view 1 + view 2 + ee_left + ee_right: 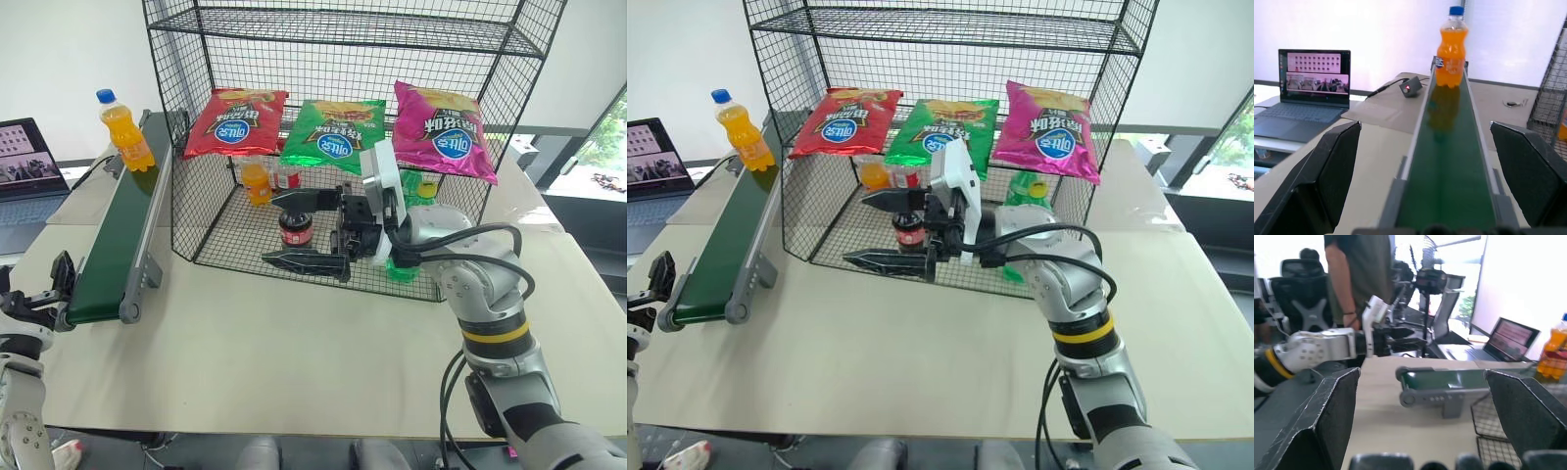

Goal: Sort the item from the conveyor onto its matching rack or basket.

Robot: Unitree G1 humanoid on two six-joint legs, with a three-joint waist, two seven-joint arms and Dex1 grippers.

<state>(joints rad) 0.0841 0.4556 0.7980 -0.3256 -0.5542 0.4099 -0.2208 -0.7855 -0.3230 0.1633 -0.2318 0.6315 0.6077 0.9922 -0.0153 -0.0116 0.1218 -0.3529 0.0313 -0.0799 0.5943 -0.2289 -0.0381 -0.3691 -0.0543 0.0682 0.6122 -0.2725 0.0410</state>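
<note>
Item: your small clear plastic bottle of orange soda with blue screw cap (125,130) stands upright at the far end of the belt, untouched.
Conveyor: long narrow dark green belt with grey metal side rails (120,230), running away from you on the left of the pale table (294,362).
Left gripper (34,294): just off the near end of the conveyor, fingers spread wide and empty, bottle well apart straight ahead.
Right gripper (309,230): raised in front of the cage, pointing left, fingers wide apart, holding nothing.
Rack: tall black wire-mesh shelving cage (348,39); three crisp bags (338,132) lie on its middle shelf.
Beyond: open laptop (24,162) at left.
</note>
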